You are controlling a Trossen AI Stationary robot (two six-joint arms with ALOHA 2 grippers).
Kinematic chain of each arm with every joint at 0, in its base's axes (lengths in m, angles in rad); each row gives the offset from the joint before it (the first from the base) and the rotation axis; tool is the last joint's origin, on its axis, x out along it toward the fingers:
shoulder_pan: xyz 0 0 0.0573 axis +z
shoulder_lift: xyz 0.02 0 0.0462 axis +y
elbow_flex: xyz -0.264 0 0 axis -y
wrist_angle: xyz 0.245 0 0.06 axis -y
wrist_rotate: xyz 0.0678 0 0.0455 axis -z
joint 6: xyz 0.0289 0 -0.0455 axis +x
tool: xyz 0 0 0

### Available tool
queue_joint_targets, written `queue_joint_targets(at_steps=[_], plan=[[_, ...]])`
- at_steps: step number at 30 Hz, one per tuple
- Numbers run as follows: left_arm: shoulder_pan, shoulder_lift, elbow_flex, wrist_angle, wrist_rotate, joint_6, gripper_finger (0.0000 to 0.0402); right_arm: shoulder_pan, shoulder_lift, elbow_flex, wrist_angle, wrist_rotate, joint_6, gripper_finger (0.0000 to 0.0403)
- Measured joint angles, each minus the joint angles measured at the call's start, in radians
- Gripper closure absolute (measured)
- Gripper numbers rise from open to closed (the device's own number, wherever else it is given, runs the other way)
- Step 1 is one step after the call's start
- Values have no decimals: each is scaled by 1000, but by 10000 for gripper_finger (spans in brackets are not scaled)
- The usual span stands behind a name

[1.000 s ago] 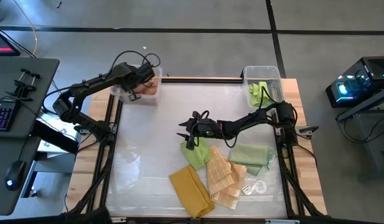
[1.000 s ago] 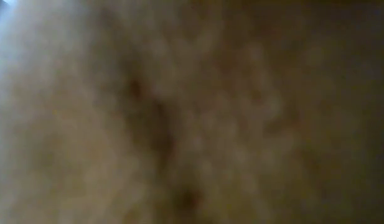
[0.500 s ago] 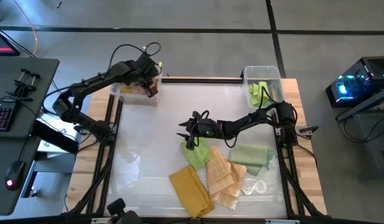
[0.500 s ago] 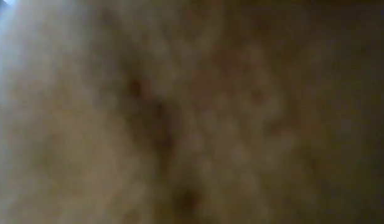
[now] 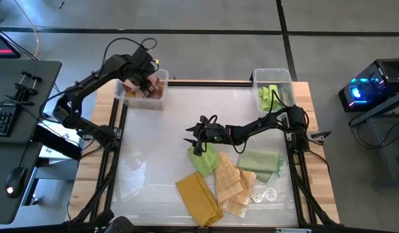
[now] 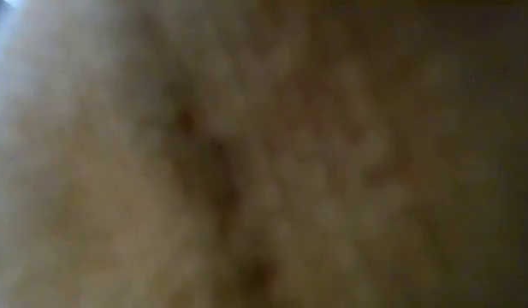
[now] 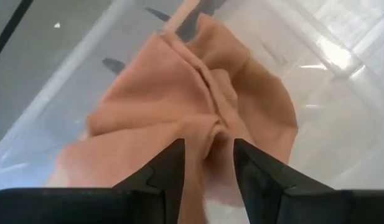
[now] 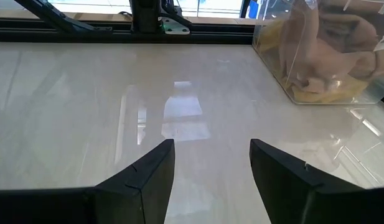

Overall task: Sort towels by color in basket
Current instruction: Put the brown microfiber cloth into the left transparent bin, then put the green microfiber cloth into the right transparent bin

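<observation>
- Currently the left gripper [image 7: 207,163] is opening on a soft salmon pink cloth towel [image 7: 179,106], letting it go in the clear plastic bin [image 5: 121,97] at the table's far left corner.
- Right gripper [image 8: 210,171] waits spread and empty at mid-table, beside the light green towel [image 5: 204,162].
- Judged next: move away, leave the pink towel in that bin.

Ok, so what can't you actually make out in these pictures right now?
- Low view: all blur, something tan covers the lens; nothing readable.
- Left gripper over the salmon towel in the left bin: left wrist view hides whether the cloth is fully clear of the fingers.
- Light green towel: high view, right gripper covers one edge.
- Right bin: high view, contents under the green towel hidden.
</observation>
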Motion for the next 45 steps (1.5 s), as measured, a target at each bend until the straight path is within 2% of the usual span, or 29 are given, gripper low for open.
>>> queue_joint_targets(at_steps=[3, 6, 8, 11, 15, 23, 28, 32, 40, 42, 45], plan=[[0, 0, 63, -47, -9, -21, 277, 0, 0, 0, 0, 0, 0, 199], [0, 0, 118, -98, -74, -61, 282, 0, 0, 0, 0, 0, 0, 199], [2, -1, 129, -127, -132, -95, 289, 0, 0, 0, 0, 0, 0, 199], [33, 5, 114, -148, -143, -114, 308, 0, 0, 0, 0, 0, 0, 199], [82, 29, 33, -115, -100, -113, 343, 0, 0, 0, 0, 0, 0, 199], [117, 99, -199, 182, 17, -39, 399, 0, 0, 0, 0, 0, 0, 199], [117, 133, -213, 236, 77, 5, 395, 0, 0, 0, 0, 0, 0, 199], [117, 111, -174, 230, 48, 2, 386, 0, 0, 0, 0, 0, 8, 199], [107, -48, -38, 105, 53, -45, 341, 0, 0, 0, 0, 0, 19, 199], [94, -110, -32, 106, 59, -65, 334, 0, 0, 0, 0, 0, 19, 199], [46, -211, -53, 140, 123, -90, 332, 0, 0, 0, 0, 0, 15, 199]])
